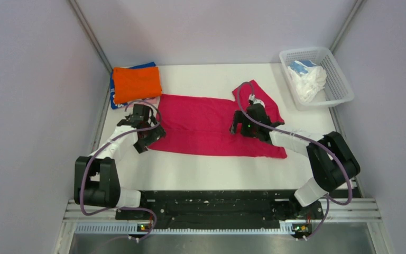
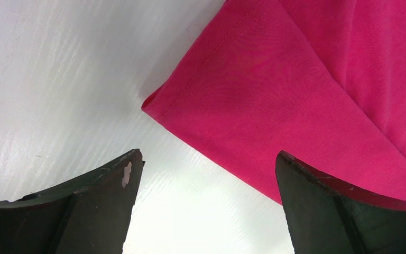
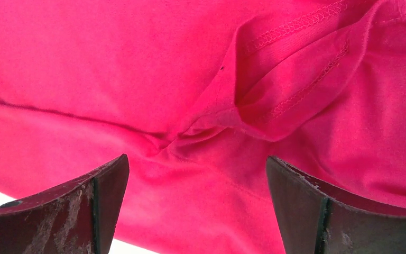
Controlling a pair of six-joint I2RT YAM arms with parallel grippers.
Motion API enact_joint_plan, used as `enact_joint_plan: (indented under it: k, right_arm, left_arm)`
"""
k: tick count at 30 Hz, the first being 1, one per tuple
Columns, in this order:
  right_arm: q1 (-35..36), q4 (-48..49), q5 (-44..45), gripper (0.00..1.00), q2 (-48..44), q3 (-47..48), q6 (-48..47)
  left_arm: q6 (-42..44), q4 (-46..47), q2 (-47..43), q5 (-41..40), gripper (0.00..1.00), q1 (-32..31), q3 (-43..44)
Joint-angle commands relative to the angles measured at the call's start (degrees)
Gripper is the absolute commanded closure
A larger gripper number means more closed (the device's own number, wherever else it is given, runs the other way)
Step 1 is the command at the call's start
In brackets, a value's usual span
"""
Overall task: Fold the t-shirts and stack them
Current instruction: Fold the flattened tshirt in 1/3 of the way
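The pink shirt lies flat as a long band across the middle of the surface. Its far left corner is just beside the folded orange shirt.

The left gripper has its fingers apart above the near left corner of the cloth, holding nothing. One finger is over the bare surface and the other over the cloth. If it closes like this, I think it may take only the upper layer, or slip off the hem.

The right gripper is also apart and empty, above wrinkled seams near the sleeve. A pinch there may catch only a wrinkle, and the fold would come crooked. A pull to the left could also push the orange shirt out of place.
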Motion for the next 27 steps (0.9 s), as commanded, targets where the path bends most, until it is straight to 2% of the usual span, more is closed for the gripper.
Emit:
enact_joint_plan:
  k: [1, 6, 11, 14, 18, 22, 27]
  right_arm:
    - [1.7, 4.0, 4.5, 0.01, 5.2, 4.8, 1.6]
    - [1.8, 8.4, 13.0, 0.01, 13.2, 12.4, -0.6]
    - [1.8, 10.9, 14.2, 0.01, 18.9, 22.1, -4.5]
    - [1.8, 7.9, 14.2, 0.01, 18.2, 24.1, -6.2]
    - [1.8, 3.9, 14.9, 0.01, 10.6, 17.7, -6.4]
    - [1.8, -5.2, 16.3, 0.01, -0.4, 8.6, -1.4]
    - [1.6, -11.7, 17.3, 0.01, -11.8, -2.2, 4.3]
  left_arm:
    - [0.4, 0.7, -1.6, -0.4, 0.01, 0.0, 0.3]
    - [0.5, -0.1, -1.4, -0.8, 0.01, 0.0, 0.8]
    - [0.7, -1.0, -3.0, -1.6, 0.01, 0.0, 1.0]
    - [0.8, -1.4, -4.3, -1.8, 0.01, 0.0, 1.2]
    - [1.3, -1.7, -5.9, -0.1, 0.01, -0.1, 2.7]
    - [1.7, 2.4, -7.1, 3.9, 0.01, -0.8, 3.0]
    - [1.2, 9.2, -1.9, 11.5, 0.01, -1.5, 4.1]
